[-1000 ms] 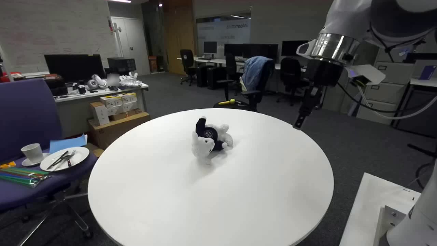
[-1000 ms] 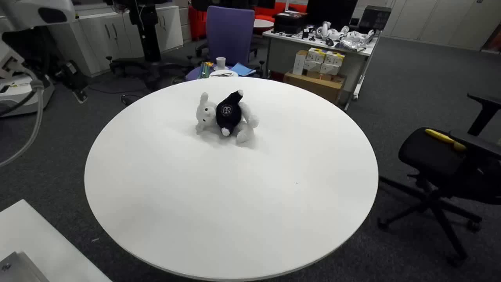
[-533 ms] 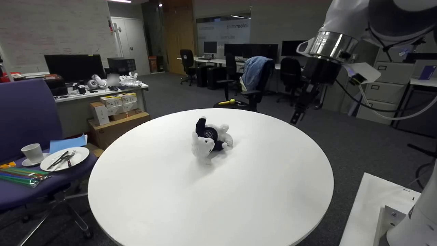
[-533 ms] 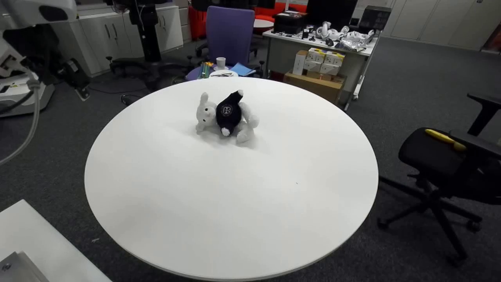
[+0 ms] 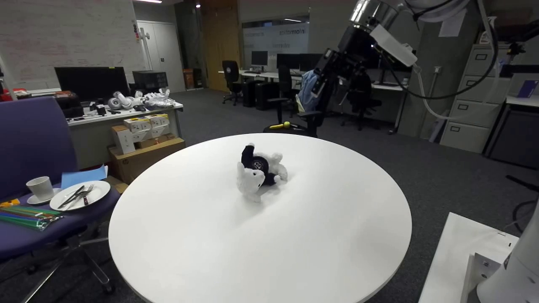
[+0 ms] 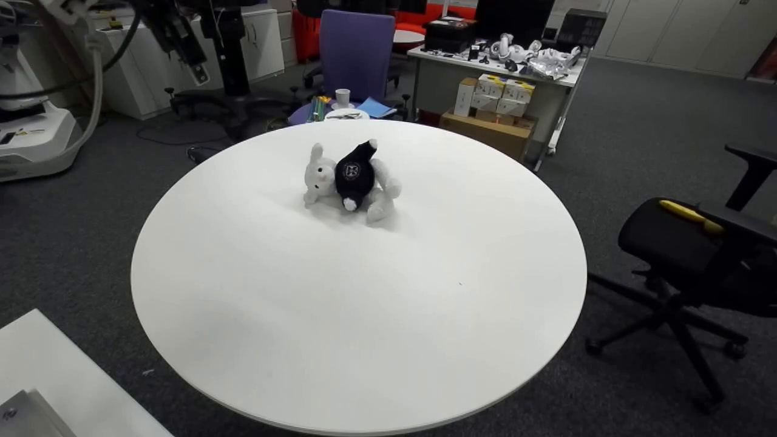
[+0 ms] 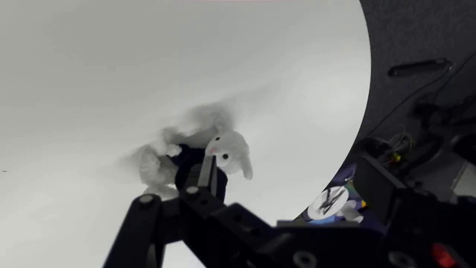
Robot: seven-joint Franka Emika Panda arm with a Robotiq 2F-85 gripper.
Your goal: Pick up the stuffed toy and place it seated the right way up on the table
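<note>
Gripper (image 5: 332, 92) hangs upper right in an exterior view, spread wide. Guessing approach stage; next, lower onto the sideways toy (image 5: 262, 169) mid-frame.

Open air between gripper (image 5: 330, 97) and stuffed toy (image 5: 258, 165), bare table (image 5: 261, 248) around, purple chair (image 5: 36, 145) beside table

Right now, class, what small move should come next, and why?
Probably shift the open gripper sideways to centre its gap on the stuffed toy: tipped over on the table, it appears behind one finger in the wrist view, not between both.
</note>
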